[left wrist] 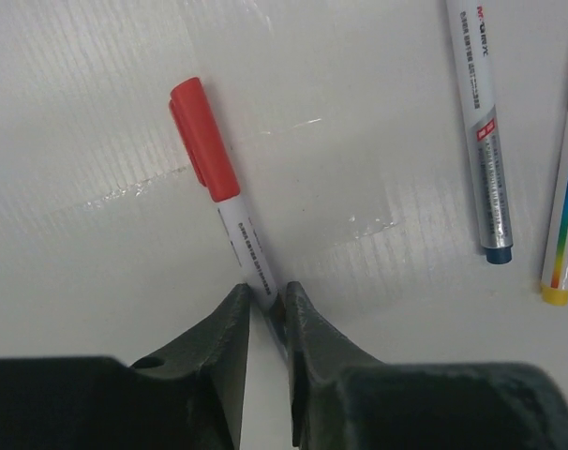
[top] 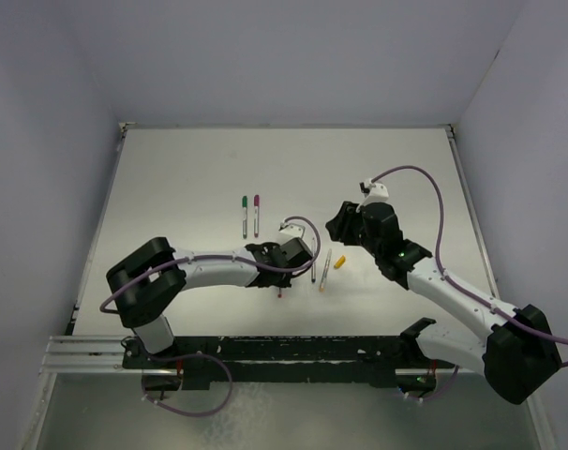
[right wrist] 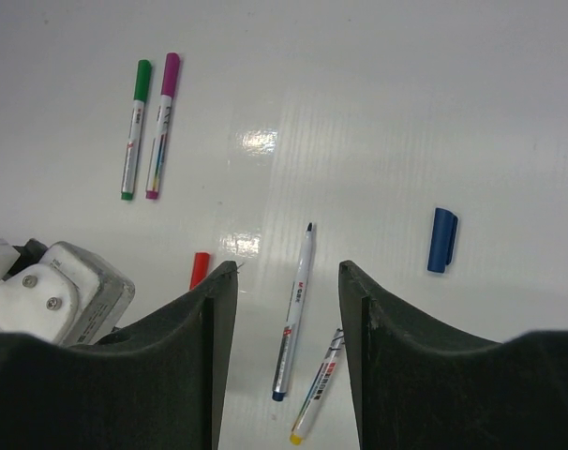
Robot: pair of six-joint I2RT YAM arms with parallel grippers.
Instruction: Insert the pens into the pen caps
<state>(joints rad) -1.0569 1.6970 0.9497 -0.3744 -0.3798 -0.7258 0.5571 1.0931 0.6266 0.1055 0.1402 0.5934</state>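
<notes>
Three capped: green pen [right wrist: 135, 131], magenta pen [right wrist: 162, 127], red pen [left wrist: 224, 192] pinched in left end effector [left wrist: 263, 292]; two bare; right end effector [right wrist: 287, 272] spread.

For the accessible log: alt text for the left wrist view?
Fingers of the left gripper pinch a red-capped pen by its barrel. At right on the white table: a blue-ended pen and a yellow-ended pen.

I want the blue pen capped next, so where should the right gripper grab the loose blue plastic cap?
Probably pinch the blue plastic cap across its narrow width, mid-length, coming straight down with the open right gripper; it lies flat, nothing close beside it.
</notes>
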